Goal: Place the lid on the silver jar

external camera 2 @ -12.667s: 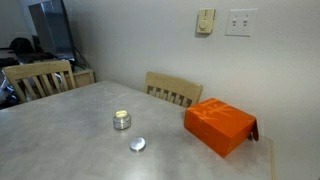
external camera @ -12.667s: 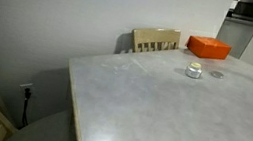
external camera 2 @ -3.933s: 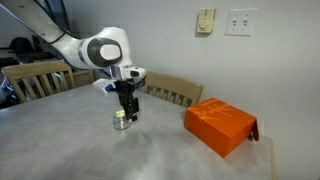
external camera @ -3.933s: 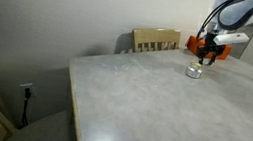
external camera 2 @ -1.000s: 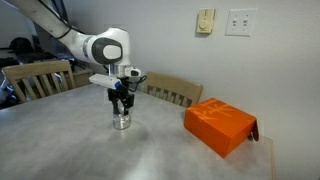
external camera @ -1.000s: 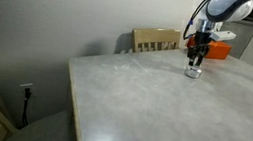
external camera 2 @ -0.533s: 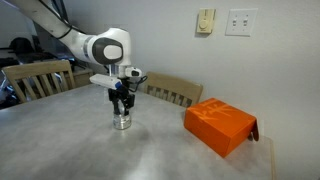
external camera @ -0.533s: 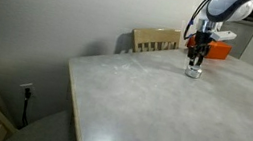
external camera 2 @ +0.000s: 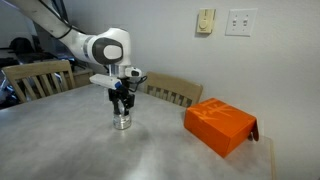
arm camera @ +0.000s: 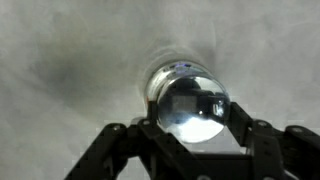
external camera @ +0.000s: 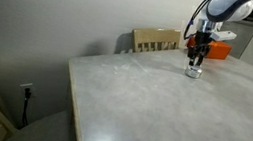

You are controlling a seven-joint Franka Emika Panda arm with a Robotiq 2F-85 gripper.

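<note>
My gripper (external camera 2: 122,107) hangs straight down over the silver jar (external camera 2: 122,121) near the table's middle; both also show far off as the gripper (external camera: 196,62) and the jar (external camera: 194,73). In the wrist view the gripper (arm camera: 195,122) is shut on the lid (arm camera: 195,103), a shiny round disc held by its edges between the two black fingers. The lid covers most of the jar (arm camera: 163,74), whose rim shows just beyond it. Whether the lid touches the jar I cannot tell.
An orange box (external camera 2: 220,126) lies on the grey table (external camera 2: 60,140) to one side of the jar, seen behind the arm as the box (external camera: 214,48). Wooden chairs (external camera 2: 172,90) (external camera 2: 40,78) stand at the table's edges, another chair (external camera: 156,41) by the wall.
Over the last second nothing has visibly moved. Long before, the lid lay on the table beside the jar with no arm in view; the arm came in, and the lid is now in the gripper.
</note>
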